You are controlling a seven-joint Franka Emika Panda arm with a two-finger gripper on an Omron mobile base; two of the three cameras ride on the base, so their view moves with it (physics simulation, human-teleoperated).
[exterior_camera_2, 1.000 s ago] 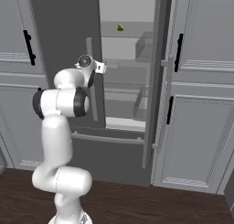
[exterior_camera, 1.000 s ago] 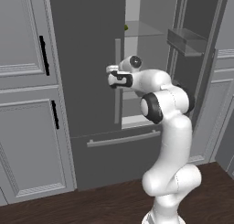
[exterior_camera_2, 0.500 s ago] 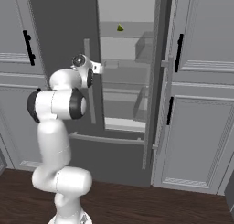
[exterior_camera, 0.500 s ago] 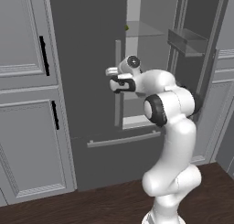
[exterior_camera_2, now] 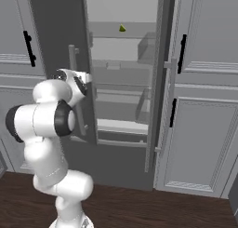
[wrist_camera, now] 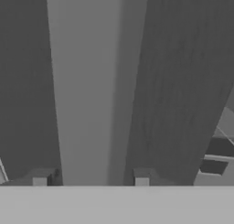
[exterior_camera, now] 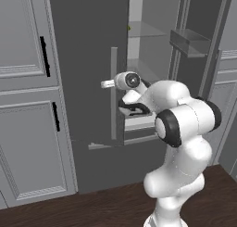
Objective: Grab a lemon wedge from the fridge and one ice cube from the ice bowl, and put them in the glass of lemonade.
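Note:
The fridge [exterior_camera: 88,59] is dark grey, and its left door stands ajar on a pale interior with glass shelves. The lemon wedge [exterior_camera_2: 122,28] is a tiny yellow-green piece on an upper shelf, also seen as the lemon wedge [exterior_camera: 128,28]. My gripper [wrist_camera: 90,181] is open, with one finger tip on each side of the left door's long grey handle [wrist_camera: 87,90]. In the left base view my gripper [exterior_camera: 132,109] sits at mid-height beside the handle [exterior_camera: 114,91]. The ice bowl, ice cube and glass of lemonade are out of view.
Light grey panelled cabinets with black handles flank the fridge: [exterior_camera: 28,82] on the left, [exterior_camera_2: 200,106] on the right. The right fridge door [exterior_camera: 203,31] is swung open with a door bin on it. Drawers sit low in the fridge [exterior_camera_2: 121,127]. The floor is dark wood.
The elbow has swung down and outward, and the hand has settled lower against the left door's handle. The door stands somewhat further open than before.

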